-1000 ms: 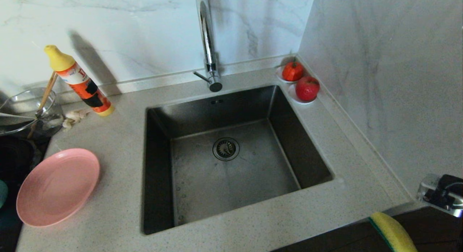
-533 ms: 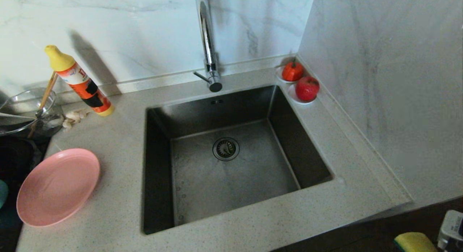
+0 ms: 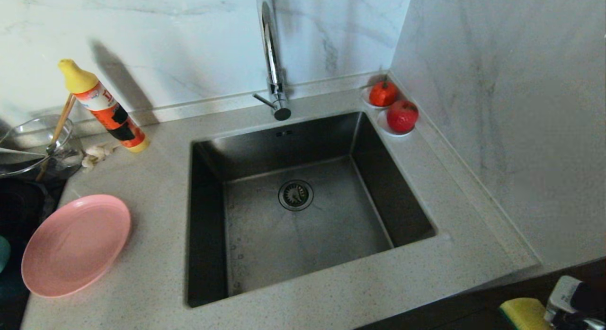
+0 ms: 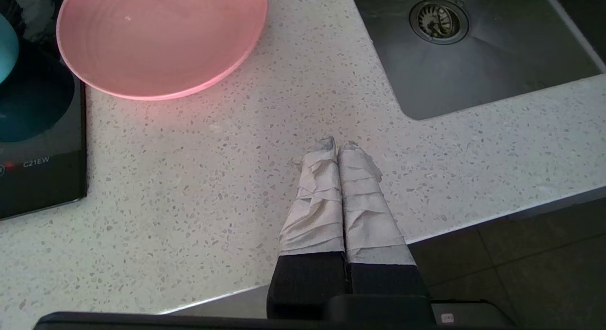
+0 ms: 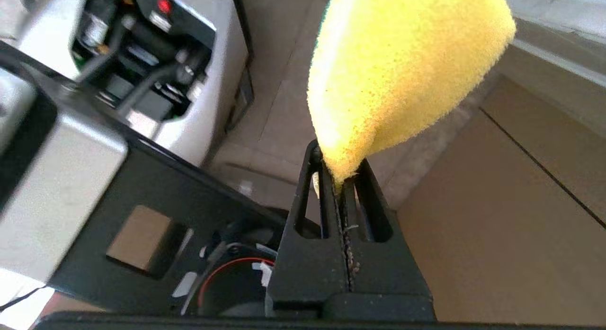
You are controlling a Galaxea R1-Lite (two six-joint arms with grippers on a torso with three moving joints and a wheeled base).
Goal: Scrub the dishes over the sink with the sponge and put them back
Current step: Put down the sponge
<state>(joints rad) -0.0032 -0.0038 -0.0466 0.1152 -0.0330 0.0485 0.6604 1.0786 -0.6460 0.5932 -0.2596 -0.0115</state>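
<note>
Right tool point(image 5: 342, 178): clamped on one squeezed edge of the sponge point(image 5: 402, 69), low off the counter's near right corner, over the floor and well apart from the sink point(image 3: 303, 211). Pinching only the edge leaves most of the block free, which I judge suits scrubbing.
Left tool point(image 4: 338, 150): closed on nothing, its wrapped fingers point(image 4: 317, 197) pressed together above the counter point(image 4: 189, 178) near its front edge, between the pink plate point(image 4: 161, 41) and the sink. It looks parked.
Sponge look: soft yellow foam, bulging above the pinch; the head view shows a thin dark green layer along one face.
Pink plate: wide, round, ringed, lying flat on the counter left of the sink, its left rim over the black hob point(image 4: 42, 178), in easy reach of the left arm.
Teal bowl point(image 4: 7, 46): only a sliver shows at the left edge, over the hob.
Chopsticks point(image 3: 59, 126): brown, leaning in the clear glass bowl point(image 3: 28, 145) at the far left.
Sink: square, dark steel, nothing in it but the drain strainer point(image 3: 296, 195), the tap point(image 3: 273, 60) behind.
Task state: by my reading no dish is over the sink yet.
</note>
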